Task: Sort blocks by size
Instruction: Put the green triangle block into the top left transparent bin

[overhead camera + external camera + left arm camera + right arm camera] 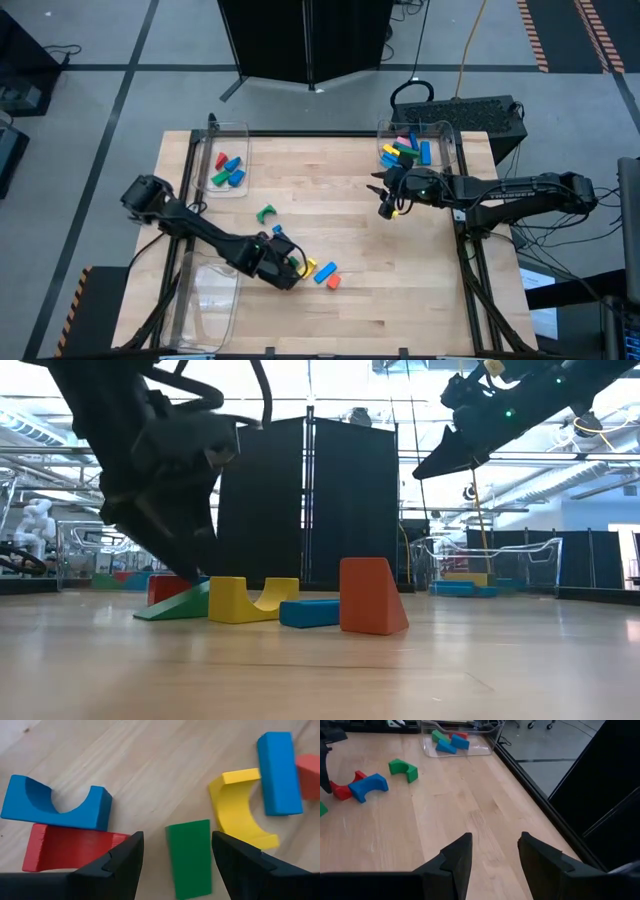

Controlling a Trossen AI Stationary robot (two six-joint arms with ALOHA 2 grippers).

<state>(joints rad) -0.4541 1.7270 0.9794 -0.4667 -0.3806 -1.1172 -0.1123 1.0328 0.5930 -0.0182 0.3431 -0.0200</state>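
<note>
L gripper (172,865) released, fingers straddling green block (189,856) near worktop (330,190) middle, amid loose blocks (325,273). R gripper (385,210) released, empty, above worktop nr back-right bin (450,150).

Green arch block (403,769) beside blue arch block (368,786)

a robotics lab: black curtain panels (310,500), another robot (35,520) behind
</note>
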